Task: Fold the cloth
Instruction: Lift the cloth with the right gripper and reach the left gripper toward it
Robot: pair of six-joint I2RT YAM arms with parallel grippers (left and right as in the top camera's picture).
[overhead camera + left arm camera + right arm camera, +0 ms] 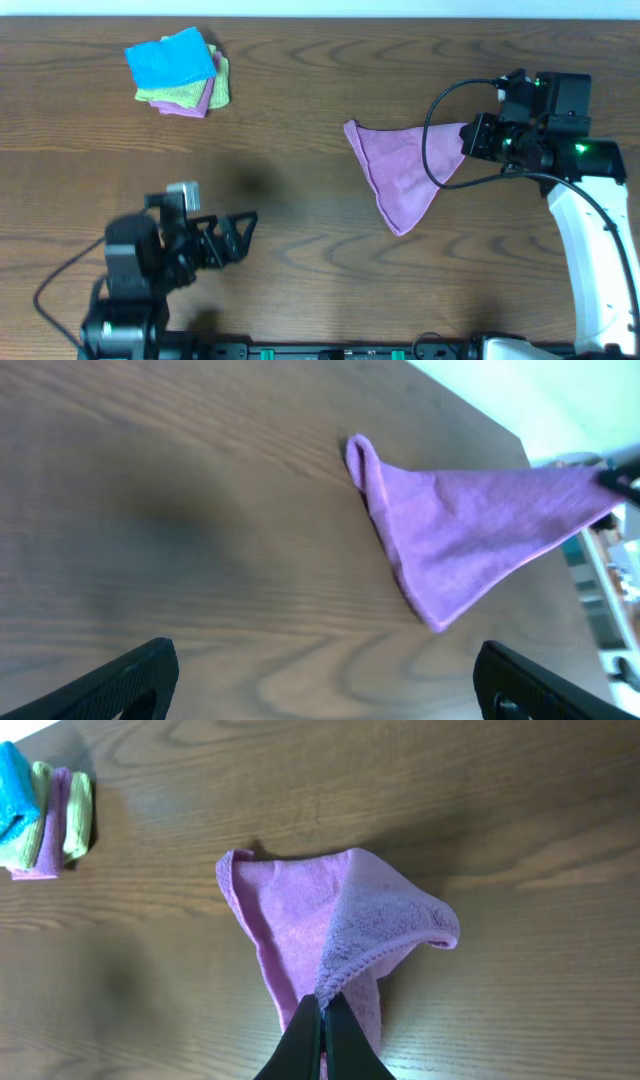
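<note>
Nearest the front edge, the left end effector [245,238] hovers over bare counter [300,120]. Its fingers are spread wide and grip nothing. It is well apart from the work and faces the cloth, probably so it can come in and pin or catch an edge when needed.

Farther in, right of the middle, is the lilac cloth [400,170], drawn out into a rough triangle. Its lower point and its left tip rest on the wood, and these grounded parts seem to act as an anchor. The right corner rises off the surface, and the fabric looks taut toward it.

The right end effector [322,1005] holds that raised corner, its fingers closed tight on the hemmed edge. In the right wrist view an upper layer curls over the flat one beneath. Pinching a corner rather than the middle likely lets the arm carry that edge across and lay it onto the rest, so the fold looks begun but not flattened.

At the far left corner a stack of folded cloths [180,72], blue on top, sits out of the way.
</note>
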